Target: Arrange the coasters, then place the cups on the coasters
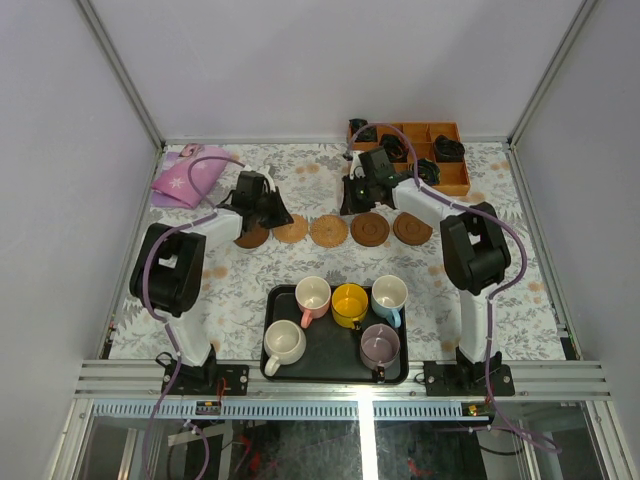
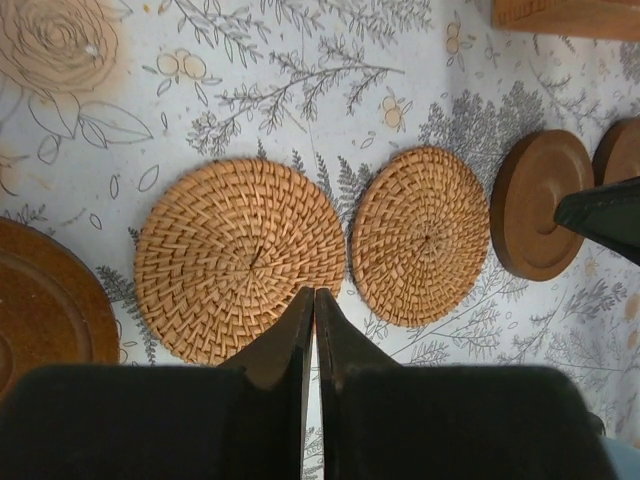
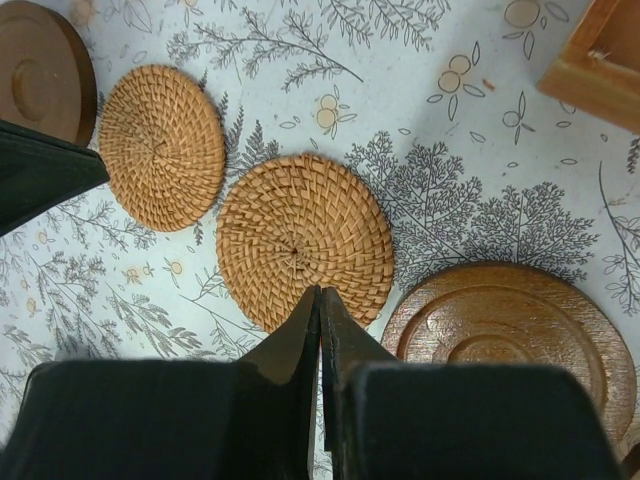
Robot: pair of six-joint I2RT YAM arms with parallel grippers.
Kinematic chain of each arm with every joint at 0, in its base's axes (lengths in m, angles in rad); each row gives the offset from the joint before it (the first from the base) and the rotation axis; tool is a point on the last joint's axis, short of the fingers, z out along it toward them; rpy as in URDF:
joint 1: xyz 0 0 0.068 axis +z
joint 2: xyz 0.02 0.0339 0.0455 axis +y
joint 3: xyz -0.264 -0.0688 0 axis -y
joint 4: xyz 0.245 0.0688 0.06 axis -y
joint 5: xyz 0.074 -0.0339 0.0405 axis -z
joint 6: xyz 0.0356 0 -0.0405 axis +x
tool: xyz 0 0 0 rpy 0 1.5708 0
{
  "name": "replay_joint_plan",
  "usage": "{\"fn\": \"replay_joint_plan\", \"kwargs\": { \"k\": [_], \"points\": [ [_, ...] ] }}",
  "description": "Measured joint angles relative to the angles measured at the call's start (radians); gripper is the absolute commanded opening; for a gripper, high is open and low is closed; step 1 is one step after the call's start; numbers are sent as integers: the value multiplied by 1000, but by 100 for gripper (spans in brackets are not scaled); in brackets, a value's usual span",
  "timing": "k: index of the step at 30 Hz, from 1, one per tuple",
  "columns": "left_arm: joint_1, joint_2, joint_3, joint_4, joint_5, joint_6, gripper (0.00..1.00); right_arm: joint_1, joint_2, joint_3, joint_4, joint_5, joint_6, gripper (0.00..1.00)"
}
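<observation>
Five coasters lie in a row across the patterned table: a dark one, two woven tan ones, and two dark wooden ones. My left gripper hovers shut and empty at the row's left end; in its wrist view the tips sit at the near edge of a woven coaster. My right gripper is shut and empty just behind the row, its tips over a woven coaster. The pink, yellow, light blue, cream and mauve cups stand on the tray.
The black tray sits at the near edge between the arm bases. An orange wooden compartment box with black coiled items stands at the back right. A pink cloth lies at the back left. White walls enclose the table.
</observation>
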Motion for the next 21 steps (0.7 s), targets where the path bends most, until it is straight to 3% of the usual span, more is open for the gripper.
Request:
{"fn": "replay_joint_plan", "kwargs": {
  "k": [21],
  "points": [
    [-13,69,-23,-1,-31,11,5,14,25,11,-25,-32,-4,0]
  ]
}}
